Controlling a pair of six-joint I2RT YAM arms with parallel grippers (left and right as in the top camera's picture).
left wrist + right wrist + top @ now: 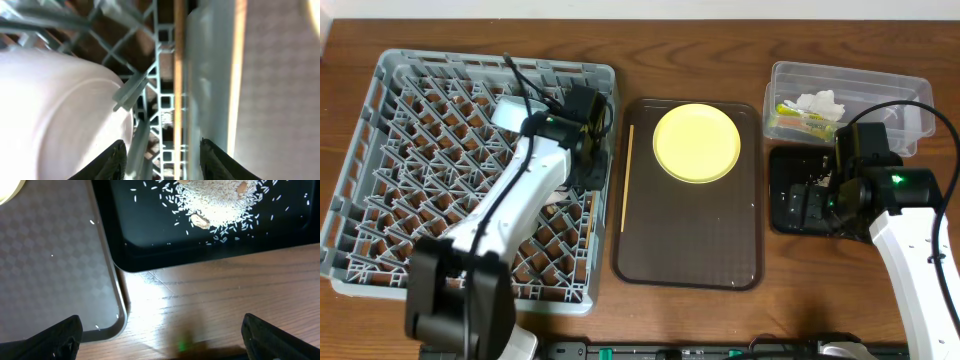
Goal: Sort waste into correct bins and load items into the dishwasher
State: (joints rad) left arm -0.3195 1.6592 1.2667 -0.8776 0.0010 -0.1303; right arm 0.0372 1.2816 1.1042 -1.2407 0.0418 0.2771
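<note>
Hovering over the dish rack (160, 90) at its wall nearest the brown tray (280, 100), the left gripper (162, 155) shows its fingers apart in the left wrist view, with nothing pinched between them. Beyond the gap, one chopstick (177, 75) lies inside the rack along that wall. A pale bowl (60, 115) sits deeper in the rack, away from the tray. A second chopstick (238, 75) rests on the tray's rack-side edge.

In the right wrist view, the right gripper (160, 335) hangs wide open over bare table (210, 295) off the tray's right corner. It is just beside the black tray (150, 255), which holds the rice scraps (220, 205).

From overhead, the yellow plate (695, 142) lies on the tray's far half. The clear tub (910, 110), right of the tray, contains the wrapper (798, 120) and tissue (820, 101).

The step looks like loading chopsticks. To do it well, the left arm should rise straight up clear of the pegs. It should then pinch the tray's chopstick across its middle, with its fingertips low against the lip so the stick cannot roll.
</note>
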